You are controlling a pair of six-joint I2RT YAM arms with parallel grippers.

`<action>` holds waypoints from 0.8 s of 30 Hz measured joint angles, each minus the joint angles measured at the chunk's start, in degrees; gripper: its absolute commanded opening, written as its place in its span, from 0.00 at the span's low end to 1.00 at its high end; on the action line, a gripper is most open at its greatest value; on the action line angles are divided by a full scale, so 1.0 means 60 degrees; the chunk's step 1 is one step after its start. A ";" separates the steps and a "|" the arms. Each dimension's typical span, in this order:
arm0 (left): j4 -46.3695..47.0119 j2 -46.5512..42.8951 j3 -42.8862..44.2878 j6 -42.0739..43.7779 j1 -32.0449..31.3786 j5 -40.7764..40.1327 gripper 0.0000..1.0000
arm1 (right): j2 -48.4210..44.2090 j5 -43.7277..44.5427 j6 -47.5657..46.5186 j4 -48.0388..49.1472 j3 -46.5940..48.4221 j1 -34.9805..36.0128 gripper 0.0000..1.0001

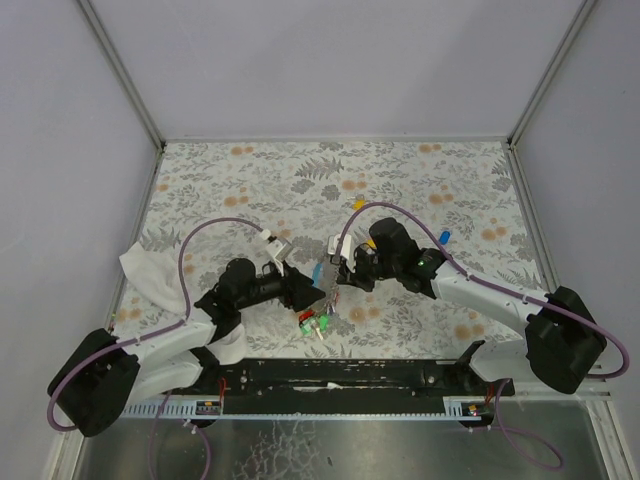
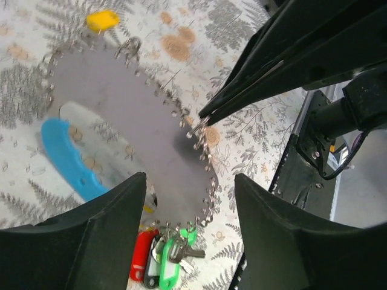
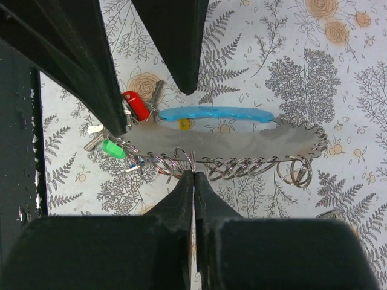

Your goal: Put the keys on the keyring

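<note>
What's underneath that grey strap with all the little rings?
Around the keyring the flowered tabletop shows; whatever lies directly beneath its grey strap is covered. A red key and a green key poke out at one end, partly covered themselves.

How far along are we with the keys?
Done: red key and green key look hung at the keyring's end. In hand: right fingers pinch one ring; left fingers straddle the keyring, open. Left: yellow key and blue key lie loose on the table.
</note>
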 measured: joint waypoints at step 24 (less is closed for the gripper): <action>0.0579 0.1621 0.1191 0.0667 -0.0004 0.1177 0.31 | 0.0248 -0.0273 -0.0127 -0.0204 0.0138 -0.0004 0.00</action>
